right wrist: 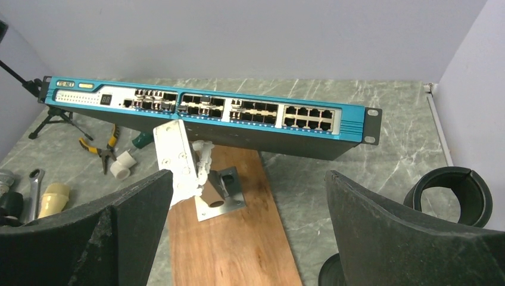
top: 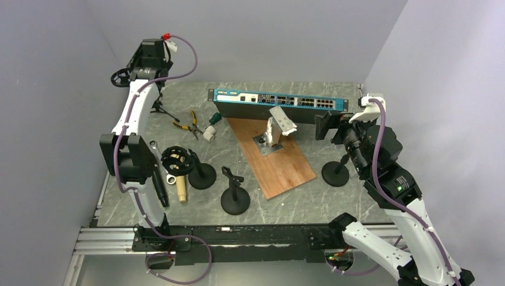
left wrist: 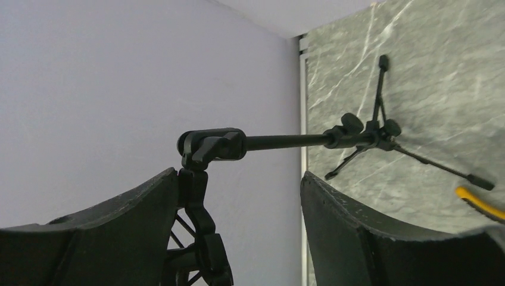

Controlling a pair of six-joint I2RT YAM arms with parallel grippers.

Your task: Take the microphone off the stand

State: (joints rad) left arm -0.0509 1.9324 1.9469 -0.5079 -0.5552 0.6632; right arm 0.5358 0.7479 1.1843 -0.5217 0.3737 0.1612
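— Left claw?
— The left gripper (left wrist: pixel 238 179) is slack, its fingers apart beside the clip (left wrist: pixel 211 146) of the tripod stand (left wrist: pixel 375 137), back-left corner.
— Right gripper (right wrist: pixel 250 176)?
— Spread wide, empty, facing the network switch (right wrist: pixel 202 110).
— The microphone (top: pixel 180 189)?
— Seemingly the beige cylinder under the round-base stand's (top: pixel 202 177) shock mount (top: pixel 178 161). Whether it is mounted or lying, I cannot tell.

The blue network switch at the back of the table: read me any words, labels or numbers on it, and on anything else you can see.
No text reads clearly in any view.
blue rack-mount network switch: small yellow label at its left end, print too small to read.
Markings beside its ports: too blurred to read.
Nothing else in view shows lettering.
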